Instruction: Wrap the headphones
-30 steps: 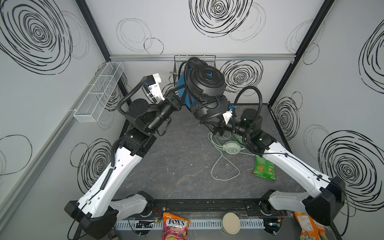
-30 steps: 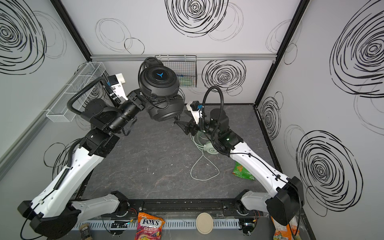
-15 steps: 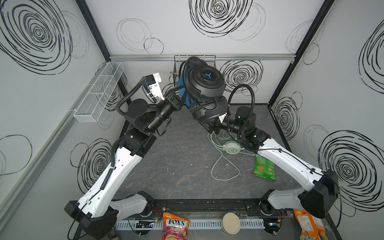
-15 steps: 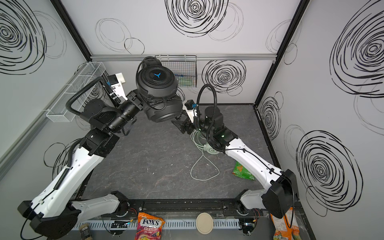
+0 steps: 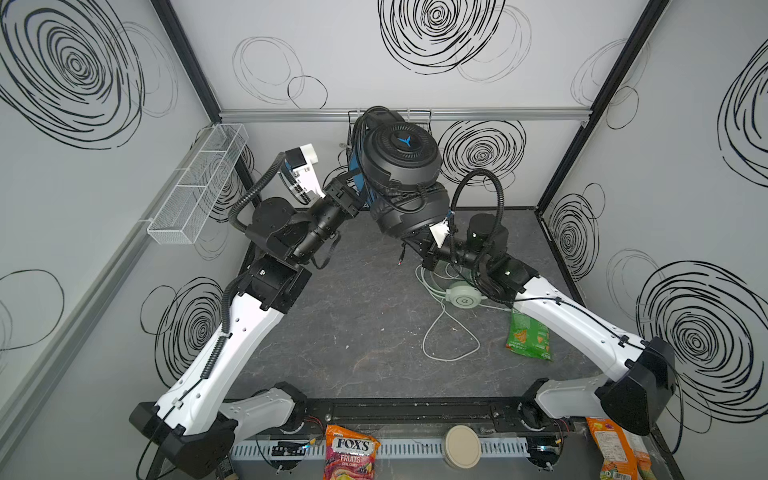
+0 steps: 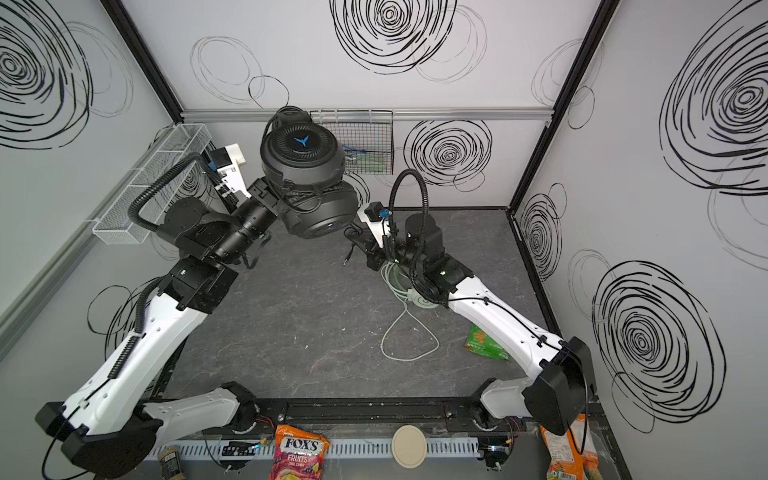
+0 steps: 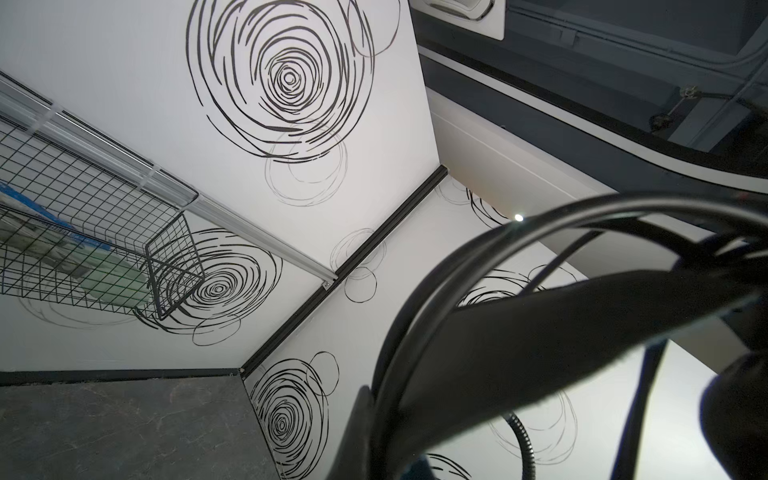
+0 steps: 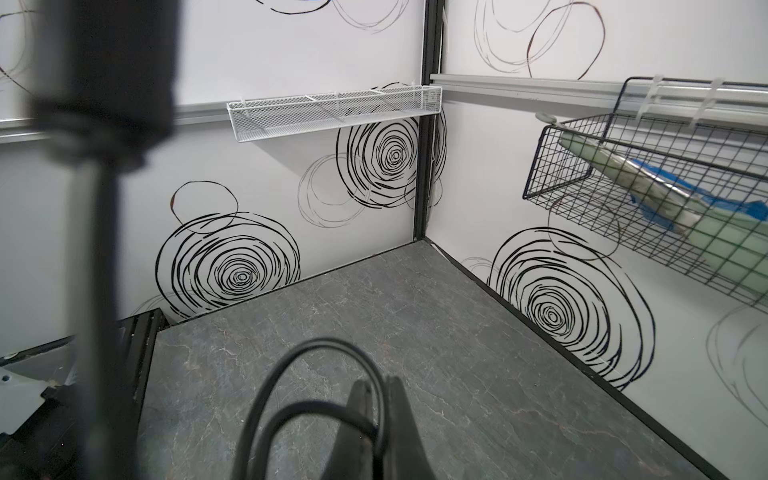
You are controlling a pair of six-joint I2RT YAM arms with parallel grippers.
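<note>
The black headset (image 5: 399,166) is held high above the bench (image 5: 353,324), close to the back wall, and in both top views it is seen with one ear cup over the other (image 6: 303,166). The left gripper (image 5: 358,194) is closed on it at the blue headband side; the fingertips themselves are hidden behind the ear cups, so the exact place of the grip cannot be told. Several turns of the black cable (image 8: 266,390) are seen lying around the headband.

The right gripper (image 8: 376,424) is placed just below and beside the lower ear cup (image 6: 361,245). In the right wrist view its two fingers (image 8: 357,415) are pressed together, and the black cable is clamped between them, with a loop standing up in front. In a top view the plug end (image 5: 401,259) is seen hanging free under this gripper, above the bench.

The mint-green headset (image 5: 463,297) is lying on the bench under the right arm, partly covered by it. Its pale cable (image 5: 440,332) is spread loose on the bench in a wide open loop toward the front. It is touched by neither gripper.

A green snack bag (image 5: 528,336) is lying near this loop, beside the right arm. A black wire basket (image 6: 370,141) is fixed on the back wall, and a white mesh shelf (image 5: 195,187) on the left wall.
</note>
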